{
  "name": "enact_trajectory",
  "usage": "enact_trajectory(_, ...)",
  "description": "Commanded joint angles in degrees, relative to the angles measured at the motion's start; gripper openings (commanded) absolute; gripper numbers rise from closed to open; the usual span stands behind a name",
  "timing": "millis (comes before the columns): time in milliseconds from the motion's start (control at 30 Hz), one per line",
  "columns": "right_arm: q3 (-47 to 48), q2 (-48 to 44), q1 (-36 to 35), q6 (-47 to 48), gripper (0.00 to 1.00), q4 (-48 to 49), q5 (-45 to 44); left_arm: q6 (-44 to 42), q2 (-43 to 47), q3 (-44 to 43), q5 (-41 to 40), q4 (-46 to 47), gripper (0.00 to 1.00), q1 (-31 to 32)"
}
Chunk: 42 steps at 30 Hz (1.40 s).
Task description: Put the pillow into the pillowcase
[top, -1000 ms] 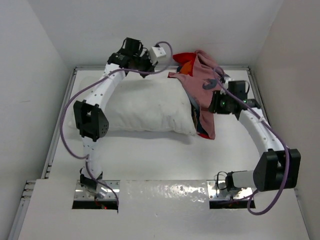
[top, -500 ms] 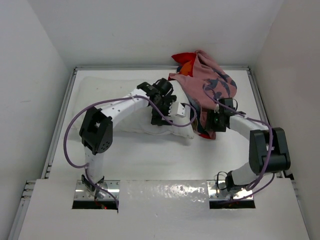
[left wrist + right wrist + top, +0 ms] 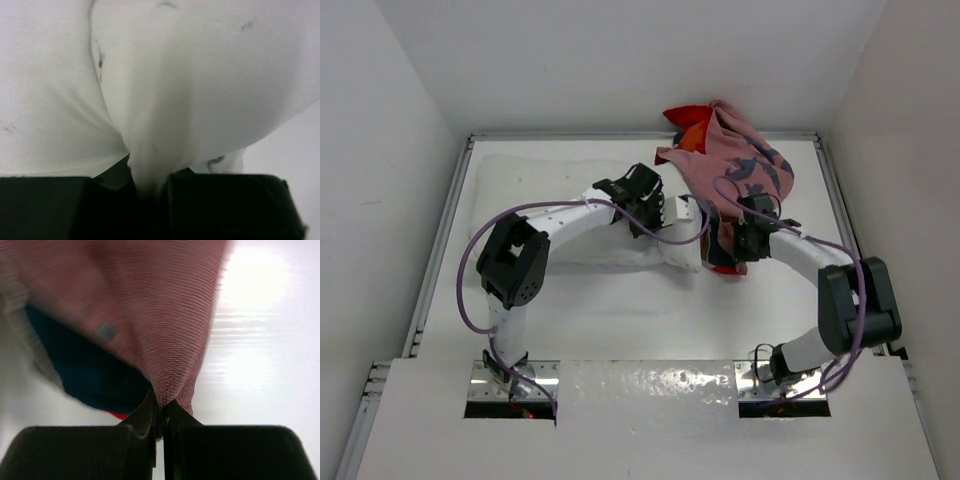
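Note:
The white pillow (image 3: 545, 195) lies across the left and middle of the table. The pillowcase (image 3: 745, 165), faded pink with dark blue marks and a red-orange corner, is bunched at the back right and lies beside the pillow's right end. My left gripper (image 3: 672, 212) is at that right end. In the left wrist view it (image 3: 150, 187) is shut on a pinched fold of the pillow (image 3: 190, 75). My right gripper (image 3: 725, 250) is at the pillowcase's lower edge. The right wrist view shows it (image 3: 161, 410) shut on the pink fabric of the pillowcase (image 3: 150, 315).
White walls enclose the table (image 3: 620, 300) on the left, back and right, with a low rim (image 3: 448, 230) along its edges. Purple cables (image 3: 470, 290) loop beside both arms. Two metal base plates (image 3: 510, 382) sit at the near edge.
My left arm moved forward and down to the pillow's right end and closed on a fold. My right arm folded inward and closed on the pillowcase's lower edge.

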<state>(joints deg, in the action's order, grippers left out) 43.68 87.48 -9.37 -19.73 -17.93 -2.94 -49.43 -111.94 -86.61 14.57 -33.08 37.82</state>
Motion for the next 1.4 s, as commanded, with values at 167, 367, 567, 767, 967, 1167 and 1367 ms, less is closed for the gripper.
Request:
enact_trajectory(167, 14.6, -14.8, -17.4, -4.2, 0.0, -13.3, -10.3, 27.4, -1.5, -12.5, 10.0, -1.1, 0.0, -1.6)
enact_trajectory(367, 16.2, -22.3, -27.9, -7.0, 0.0, -18.2, -11.1, 32.6, -4.0, -17.4, 1.6, 2.1, 0.0, 0.3)
enact_trajectory(567, 6.4, -27.6, -29.7, -10.7, 0.0, -12.8, -0.2, 38.7, -9.4, -27.1, -0.2, 2.9, 0.0, 0.7)
enact_trajectory(767, -5.3, -35.3, -29.6, -15.5, 0.0, -11.5, -4.0, 41.3, -10.9, -29.7, -0.1, 5.3, 0.0, 0.5)
enact_trajectory(967, -5.6, -35.6, -29.6, -15.7, 0.85, -10.9, -1.4, 40.9, -14.1, -29.1, 7.0, 5.4, 0.0, 1.7)
enact_trajectory(1167, 9.8, -37.9, -26.8, -12.6, 0.96, -23.5, -21.5, 38.1, -15.0, -25.2, 17.5, 1.7, 0.0, 1.9)
enact_trajectory(1367, 13.7, -25.4, -14.6, -6.1, 0.12, -19.4, -14.0, 36.8, -15.0, -26.8, 17.4, -0.9, 0.0, 1.9)
